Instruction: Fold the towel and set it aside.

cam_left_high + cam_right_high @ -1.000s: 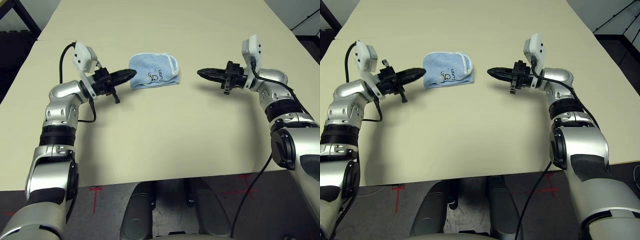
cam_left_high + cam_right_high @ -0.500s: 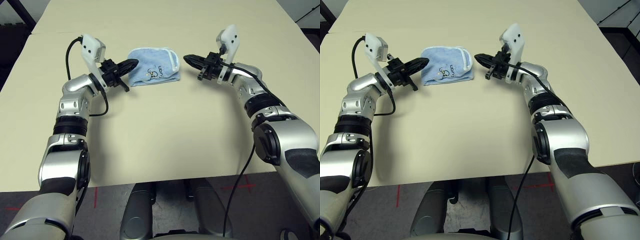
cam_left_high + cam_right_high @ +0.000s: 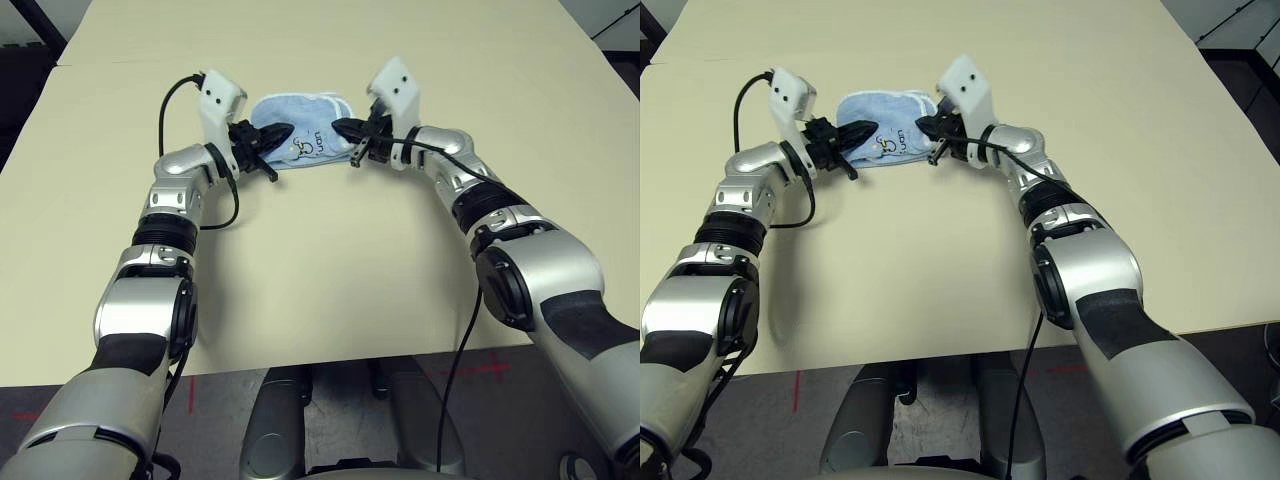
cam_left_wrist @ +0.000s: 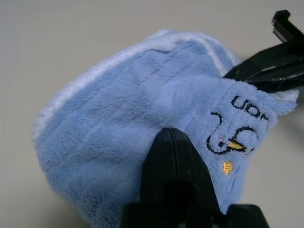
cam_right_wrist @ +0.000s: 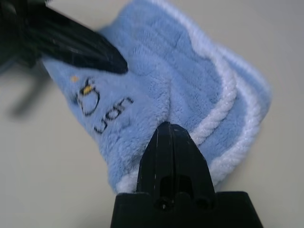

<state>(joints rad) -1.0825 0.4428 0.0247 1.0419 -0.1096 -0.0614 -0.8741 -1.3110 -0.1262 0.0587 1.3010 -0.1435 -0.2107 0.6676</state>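
Cream table [image 3: 330,290]: folded blue towel [image 3: 305,135] near its far middle, flanked by left gripper [image 3: 278,131] and right gripper [image 3: 340,127], jaws clenched empty, seemingly touching its ends to shift it.

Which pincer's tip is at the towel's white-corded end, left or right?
The right pincer: its tip is at the towel's white-corded end. The left pincer comes in from the plain rounded end, beside the emblem.

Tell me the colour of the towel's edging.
White, on the light blue towel; its edging shows best in the right wrist view.
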